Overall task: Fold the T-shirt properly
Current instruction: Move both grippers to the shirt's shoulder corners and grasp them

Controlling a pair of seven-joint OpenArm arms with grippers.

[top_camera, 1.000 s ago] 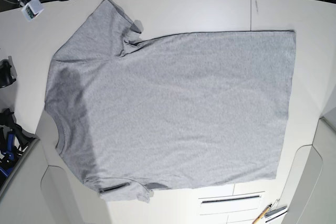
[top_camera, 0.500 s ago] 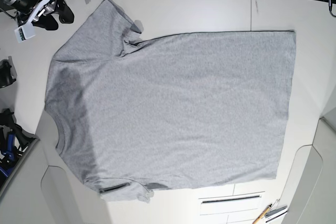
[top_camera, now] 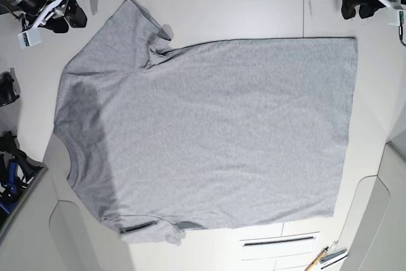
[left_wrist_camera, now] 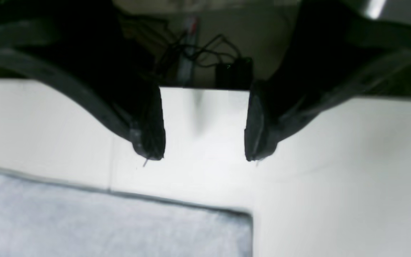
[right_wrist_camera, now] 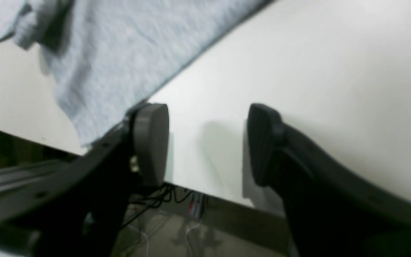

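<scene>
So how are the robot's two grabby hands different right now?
The left gripper hovers by the square hem corner of the light grey cotton T-shirt; the right gripper hovers by the sleeve end. In the base view the left sits top right and the right sits top left. Both have jaws open, holding nothing, above the white table.

Probably a robotics lab — white worktable [top_camera: 254, 11], tangled cables [left_wrist_camera: 194, 53] behind.

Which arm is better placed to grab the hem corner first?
Left. The left gripper, open, hovers just beyond the T-shirt hem corner; the right gripper, also open, sits by the sleeve end.
</scene>
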